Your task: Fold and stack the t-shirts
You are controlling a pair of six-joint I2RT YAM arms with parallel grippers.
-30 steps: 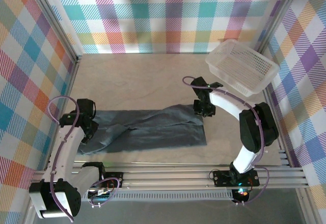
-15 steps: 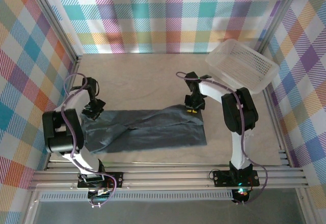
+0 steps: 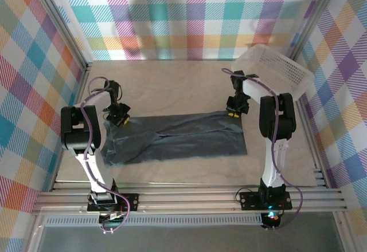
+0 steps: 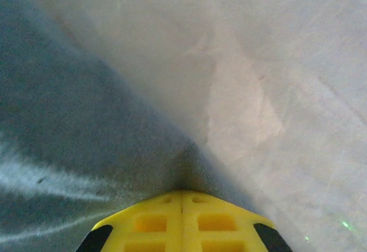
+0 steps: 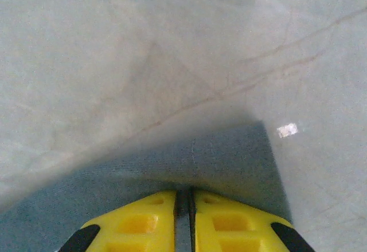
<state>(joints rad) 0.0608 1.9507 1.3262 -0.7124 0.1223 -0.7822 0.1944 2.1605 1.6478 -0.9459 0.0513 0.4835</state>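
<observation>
A dark slate blue-grey t-shirt [image 3: 178, 137] lies stretched left to right across the middle of the table, with creases along its centre. My left gripper [image 3: 118, 118] is shut on the t-shirt's far left corner; in the left wrist view the yellow fingers [image 4: 149, 223] meet over the pinched cloth [image 4: 86, 126]. At the far right corner my right gripper [image 3: 234, 113] is shut on the fabric too. In the right wrist view the t-shirt's corner [image 5: 229, 154] runs between the closed yellow fingertips [image 5: 135, 223].
A white plastic lattice basket [image 3: 274, 71] sits tilted at the back right, close behind the right arm. Checked cloth walls enclose the table [image 3: 172, 86] on three sides. An aluminium rail [image 3: 189, 197] runs along the near edge.
Both grippers have carried the t-shirt's far edge away from the arm bases. The cloth is about as wide and creased as before, its right end shifted toward the basket.
</observation>
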